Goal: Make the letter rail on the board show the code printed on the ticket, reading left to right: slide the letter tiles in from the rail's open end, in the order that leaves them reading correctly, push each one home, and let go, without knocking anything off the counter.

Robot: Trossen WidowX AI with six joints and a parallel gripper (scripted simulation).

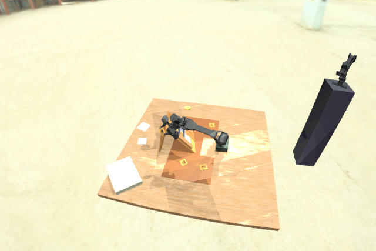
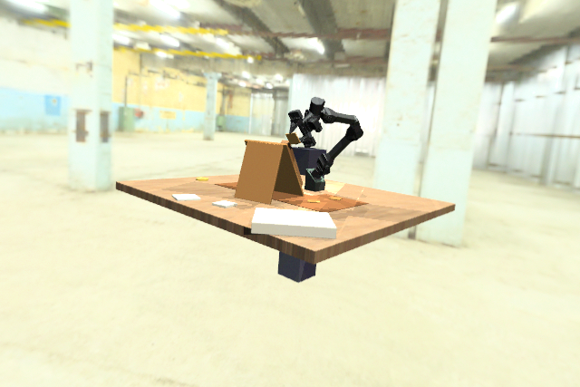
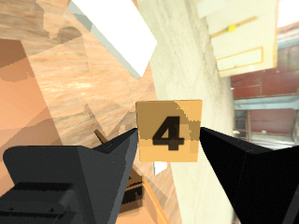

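My gripper (image 1: 163,130) (image 2: 293,139) (image 3: 167,132) is shut on a yellow tile marked 4, which reads upright in the wrist view. The tile (image 1: 162,131) (image 2: 292,138) (image 3: 169,151) is in the air beside the upper end of the tent-shaped board (image 1: 190,146) (image 2: 259,169). Whether it touches the rail cannot be told. The arm hides most of the rail, and a white patch on the board's front is too small to read. Loose tiles (image 1: 211,124) (image 1: 183,162) (image 1: 202,167) lie on the brown mat (image 1: 194,176); their characters are not clear.
A thick white slab (image 1: 123,174) (image 2: 294,223) (image 3: 119,33) lies near the counter's edge. Two small white squares (image 1: 144,126) (image 1: 141,140) lie behind the board. A yellow disc (image 1: 187,107) (image 2: 202,178) lies near the far edge.
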